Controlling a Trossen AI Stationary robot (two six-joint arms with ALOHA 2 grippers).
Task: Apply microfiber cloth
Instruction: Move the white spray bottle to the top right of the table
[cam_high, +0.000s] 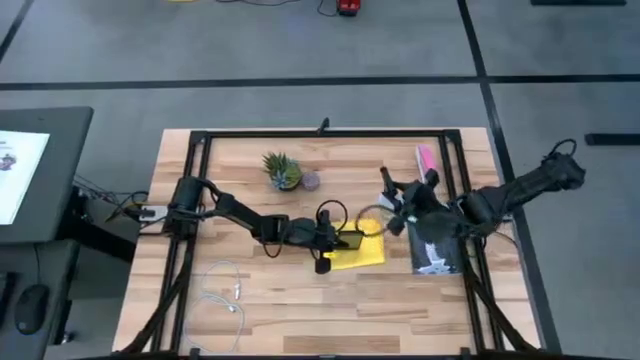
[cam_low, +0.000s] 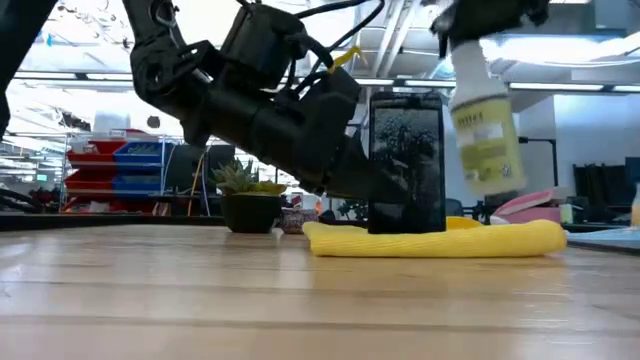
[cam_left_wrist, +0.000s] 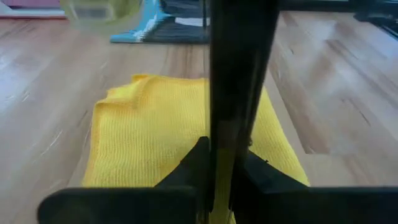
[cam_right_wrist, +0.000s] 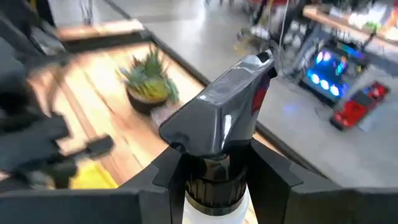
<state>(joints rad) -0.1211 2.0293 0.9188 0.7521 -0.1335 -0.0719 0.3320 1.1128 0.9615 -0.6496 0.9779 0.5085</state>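
While the left gripper (cam_high: 340, 240) clamps one phone (cam_high: 352, 239) low down by its side, one yellow cloth (cam_high: 362, 252) lies right under it. The right gripper (cam_high: 400, 213) sits just beside, closed round one spray bottle (cam_high: 385, 215). Low down, the phone (cam_low: 407, 162) stands upright on the cloth (cam_low: 440, 238), bottle (cam_low: 484, 125) hanging close by. Left wrist: cloth (cam_left_wrist: 149, 130) spreads beneath the fingers. Right wrist: the bottle's grey nozzle (cam_right_wrist: 217, 118), one potted plant (cam_right_wrist: 146, 84) beyond.

Grey floor (cam_high: 300, 40) with dark lines surrounds the wooden table (cam_high: 300, 300); red and blue bins (cam_low: 110, 165) stand behind.
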